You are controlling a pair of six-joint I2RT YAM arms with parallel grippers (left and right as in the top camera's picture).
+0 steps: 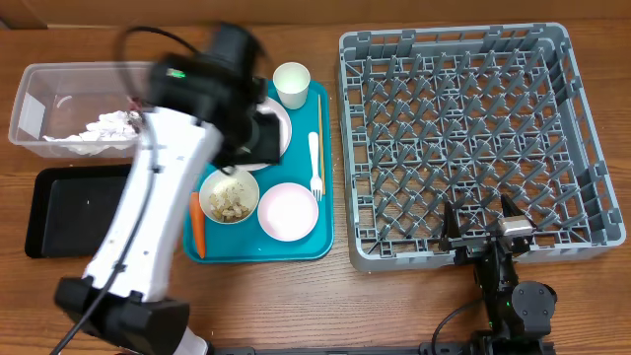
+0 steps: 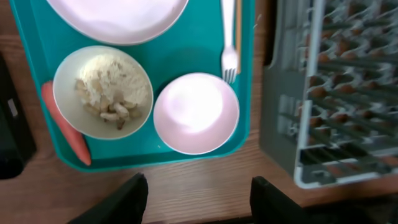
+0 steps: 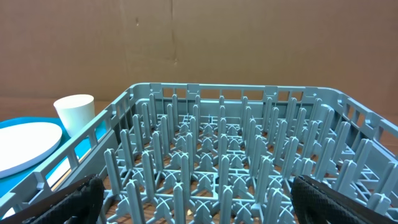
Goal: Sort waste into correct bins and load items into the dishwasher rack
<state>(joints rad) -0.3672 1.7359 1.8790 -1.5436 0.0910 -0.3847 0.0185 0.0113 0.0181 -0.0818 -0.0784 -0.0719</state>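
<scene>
My left gripper [image 2: 199, 194] is open and empty, high above the teal tray [image 1: 296, 244]; in the overhead view it [image 1: 262, 135] covers part of the white plate [image 1: 283, 126]. On the tray are a bowl of beige food scraps [image 2: 102, 90], a pale-pink bowl [image 2: 196, 112], an orange carrot [image 2: 65, 124], a white fork [image 2: 229, 37], chopsticks [image 1: 320, 123] and a white cup [image 1: 292, 84]. The clear tub [image 1: 35, 99] holds a crumpled napkin [image 1: 94, 133] and a red wrapper [image 1: 131, 118]. The black tray [image 1: 69, 207] lies in front of it. My right gripper [image 3: 199, 199] is open at the near edge of the grey rack [image 1: 473, 138].
The rack [image 3: 217, 155] holds nothing. The left arm's white link [image 1: 148, 207] crosses over the black tray and the teal tray's left edge. Bare wood table lies in front of the tray [image 2: 199, 174].
</scene>
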